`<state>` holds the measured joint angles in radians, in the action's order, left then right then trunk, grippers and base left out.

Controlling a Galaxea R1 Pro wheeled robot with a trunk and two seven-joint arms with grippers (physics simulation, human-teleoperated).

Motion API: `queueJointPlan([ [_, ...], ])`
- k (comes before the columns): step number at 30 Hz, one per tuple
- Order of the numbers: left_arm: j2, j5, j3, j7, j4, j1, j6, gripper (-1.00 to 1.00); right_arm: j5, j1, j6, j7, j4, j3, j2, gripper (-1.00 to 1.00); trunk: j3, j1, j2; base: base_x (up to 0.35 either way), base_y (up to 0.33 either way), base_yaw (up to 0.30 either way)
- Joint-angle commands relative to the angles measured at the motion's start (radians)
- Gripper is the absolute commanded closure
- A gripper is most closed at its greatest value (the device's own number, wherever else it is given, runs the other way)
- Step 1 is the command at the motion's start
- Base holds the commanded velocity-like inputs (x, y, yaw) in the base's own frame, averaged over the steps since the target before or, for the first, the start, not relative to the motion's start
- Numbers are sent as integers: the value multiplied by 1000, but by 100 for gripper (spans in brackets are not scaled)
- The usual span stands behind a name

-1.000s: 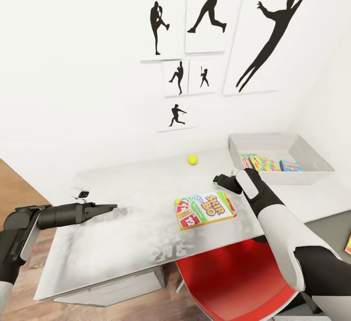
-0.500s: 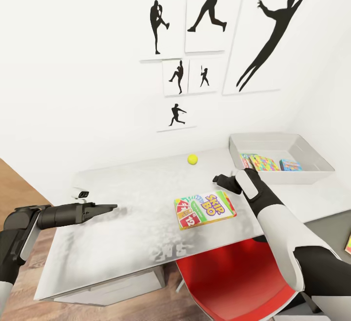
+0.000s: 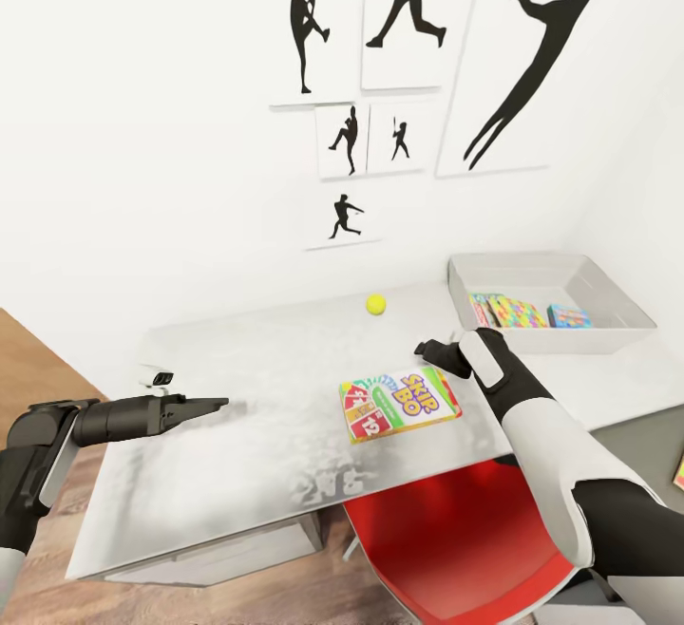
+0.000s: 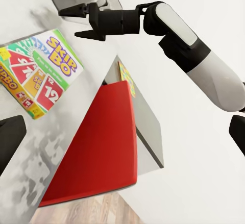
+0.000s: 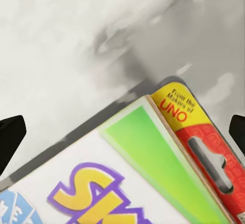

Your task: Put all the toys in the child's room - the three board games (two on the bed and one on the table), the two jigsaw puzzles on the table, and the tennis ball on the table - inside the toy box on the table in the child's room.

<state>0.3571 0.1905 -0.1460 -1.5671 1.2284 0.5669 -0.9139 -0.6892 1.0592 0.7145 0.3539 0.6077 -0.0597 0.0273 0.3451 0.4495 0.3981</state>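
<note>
Head view gives us the flat white-green-red SKIP-BO card box [image 3: 400, 405] lying on the mottled grey-white bench [image 3: 237, 454], its long axis running 9 to 3 o'clock. Our right fingers [image 3: 429, 352] hover released just beyond its 1 o'clock corner, nearer than the left fingers [image 3: 211, 406], which are also open. The pale grey toy box [image 3: 608, 335] sits at 2 o'clock across bare bench.

Left arm stretched level, black forearm pointing inward, left gripper [image 3: 211, 405] with fingers spread wide apart. Right arm bent at a white-and-black elbow, forearm reaching forward, right gripper [image 4: 76, 21] angled down with its dark fingers [image 4: 75, 10] spread apart.
</note>
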Motion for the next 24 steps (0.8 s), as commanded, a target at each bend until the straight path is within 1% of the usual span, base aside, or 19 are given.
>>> queueJointPlan([
  [1, 0, 0, 0, -4, 0, 1, -11, -100, -10, 1, 2, 9, 1, -6, 1, -100, 3, 0, 2, 0, 6, 0],
  [9, 0, 0, 0, -4, 0, 1, -10, -100, -10, 1, 2, 8, 1, -6, 2, -100, 16, 0, 2, 0, 45, 0],
  [24, -1, 0, 0, -4, 0, 1, -10, -100, -10, 1, 2, 7, 1, -6, 5, -100, 41, 0, 2, 0, 3, 0],
])
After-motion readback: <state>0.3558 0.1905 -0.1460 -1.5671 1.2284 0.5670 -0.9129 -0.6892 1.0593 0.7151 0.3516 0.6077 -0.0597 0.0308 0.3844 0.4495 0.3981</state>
